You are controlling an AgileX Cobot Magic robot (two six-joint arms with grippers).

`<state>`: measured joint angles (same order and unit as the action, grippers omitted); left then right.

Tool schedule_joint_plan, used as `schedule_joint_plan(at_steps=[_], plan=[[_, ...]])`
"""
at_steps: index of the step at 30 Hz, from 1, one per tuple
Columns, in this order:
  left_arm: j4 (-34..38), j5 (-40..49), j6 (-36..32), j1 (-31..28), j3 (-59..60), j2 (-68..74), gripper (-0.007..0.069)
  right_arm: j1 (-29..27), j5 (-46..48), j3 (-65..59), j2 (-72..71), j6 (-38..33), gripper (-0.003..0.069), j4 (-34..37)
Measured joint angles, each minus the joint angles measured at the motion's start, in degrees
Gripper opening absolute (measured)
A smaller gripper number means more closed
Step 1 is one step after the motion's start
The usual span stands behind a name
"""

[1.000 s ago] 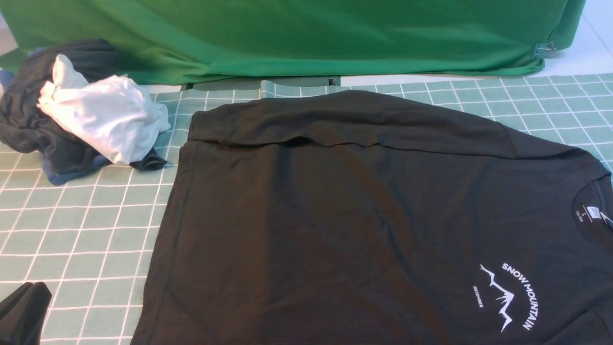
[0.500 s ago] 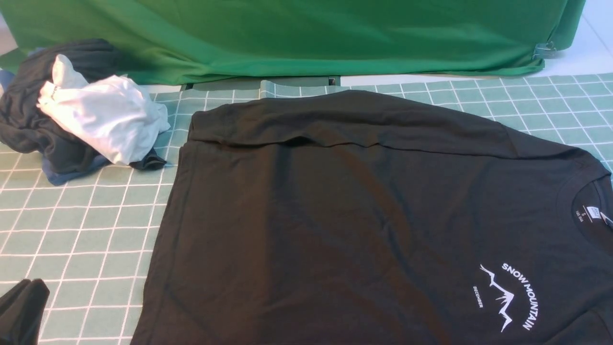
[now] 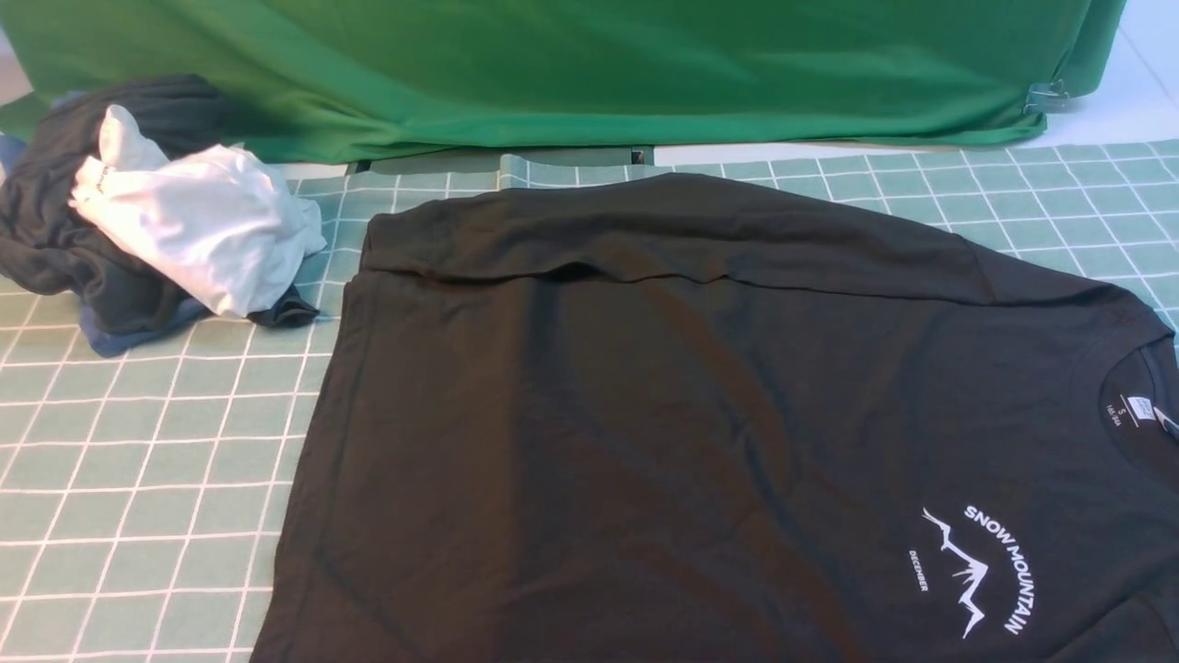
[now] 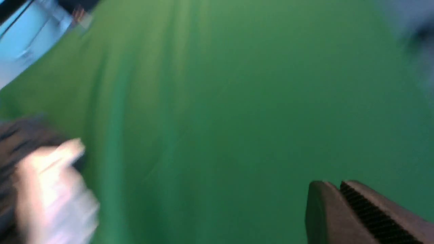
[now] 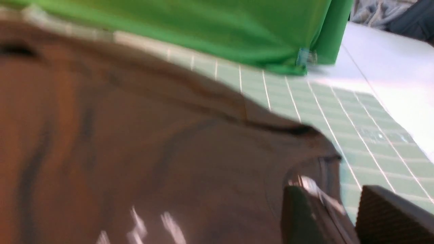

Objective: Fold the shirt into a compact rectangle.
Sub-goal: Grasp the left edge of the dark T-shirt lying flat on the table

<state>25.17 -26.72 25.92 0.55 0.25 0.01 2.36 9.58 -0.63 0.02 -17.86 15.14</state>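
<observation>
Left gripper [image 4: 334, 185] has its jaws pressed together on nothing; only its tip shows, at the edge of a blurred wrist view, against the green cloth [image 4: 217, 101]. Right gripper [image 5: 334, 195] stands part open and empty by the collar of the shirt [image 5: 135, 152], in a view that is also smeared. Neither arm shows from the front. The shirt [image 3: 645, 414] lies flat, print up, on the checked tablecloth [image 3: 138, 442], far edge folded over. Its near side and collar end run out of frame. To the left, a white garment [image 3: 193, 221] partly hides a dark bundle [image 3: 46, 230].
</observation>
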Motion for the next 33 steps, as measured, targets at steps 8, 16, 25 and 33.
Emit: schedule_joint_plan(at_steps=[8,16,25,33], plan=[[-29.7,24.9,24.6,0.1,-21.8,8.7,0.0015,0.0,-17.9,0.0,0.0,19.2,0.0241,12.6],[-13.3,65.7,-10.2,3.0,-40.7,34.4,0.0015,0.0,-21.9,0.0,0.0,24.0,0.0239,13.2],[-9.1,82.5,-25.9,6.2,-37.5,56.2,0.0003,3.8,3.9,20.4,7.4,15.8,0.0029,12.3],[-16.5,80.6,-17.9,22.7,-33.2,64.2,0.0001,5.6,32.0,39.5,31.9,3.9,0.0018,11.4]])
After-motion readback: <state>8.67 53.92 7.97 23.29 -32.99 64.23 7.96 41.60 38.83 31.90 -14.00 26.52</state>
